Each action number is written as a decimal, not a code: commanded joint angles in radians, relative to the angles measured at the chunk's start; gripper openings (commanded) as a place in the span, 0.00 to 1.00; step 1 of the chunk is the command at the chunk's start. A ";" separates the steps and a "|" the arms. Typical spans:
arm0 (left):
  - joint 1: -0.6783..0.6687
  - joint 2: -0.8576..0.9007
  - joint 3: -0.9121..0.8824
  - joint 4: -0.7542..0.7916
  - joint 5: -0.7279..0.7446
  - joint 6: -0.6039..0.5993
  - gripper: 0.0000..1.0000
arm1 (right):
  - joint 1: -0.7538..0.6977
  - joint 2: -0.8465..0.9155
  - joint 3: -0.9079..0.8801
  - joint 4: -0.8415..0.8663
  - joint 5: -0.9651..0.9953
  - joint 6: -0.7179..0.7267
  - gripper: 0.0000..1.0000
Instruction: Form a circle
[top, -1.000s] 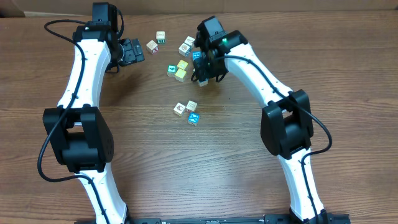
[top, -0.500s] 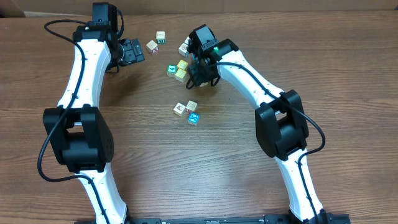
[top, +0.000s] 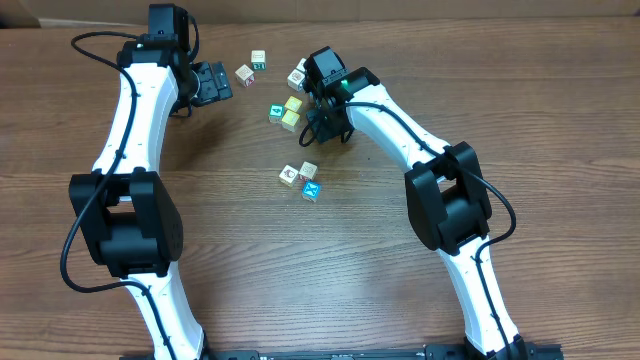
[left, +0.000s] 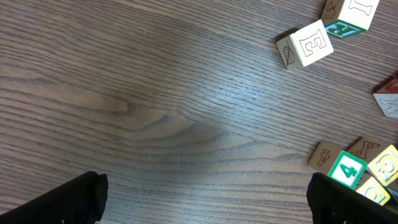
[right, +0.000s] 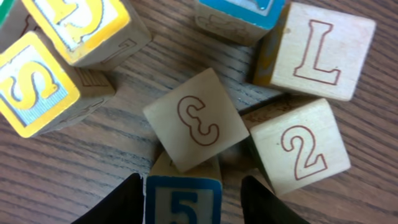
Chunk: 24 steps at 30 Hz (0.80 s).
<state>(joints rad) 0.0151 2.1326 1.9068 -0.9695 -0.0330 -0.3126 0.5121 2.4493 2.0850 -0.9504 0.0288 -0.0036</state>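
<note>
While the circle sits as three cubes mid-table, overhead shows the right gripper down in the loose scatter; left wrist: left gripper spread wide, idle; right wrist: jaws straddle the blue 5 cube, unclamped, likely fetching another piece
</note>
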 joint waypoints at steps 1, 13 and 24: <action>0.002 0.003 0.019 0.001 0.007 -0.009 1.00 | -0.001 0.006 -0.002 0.002 0.014 -0.005 0.50; 0.002 0.003 0.019 0.001 0.007 -0.009 1.00 | -0.001 0.006 0.050 -0.051 0.011 -0.001 0.51; 0.002 0.003 0.019 0.001 0.007 -0.009 1.00 | -0.001 0.006 0.050 -0.050 0.011 -0.001 0.51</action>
<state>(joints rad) 0.0151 2.1326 1.9068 -0.9695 -0.0330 -0.3126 0.5121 2.4493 2.1048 -1.0031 0.0334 -0.0036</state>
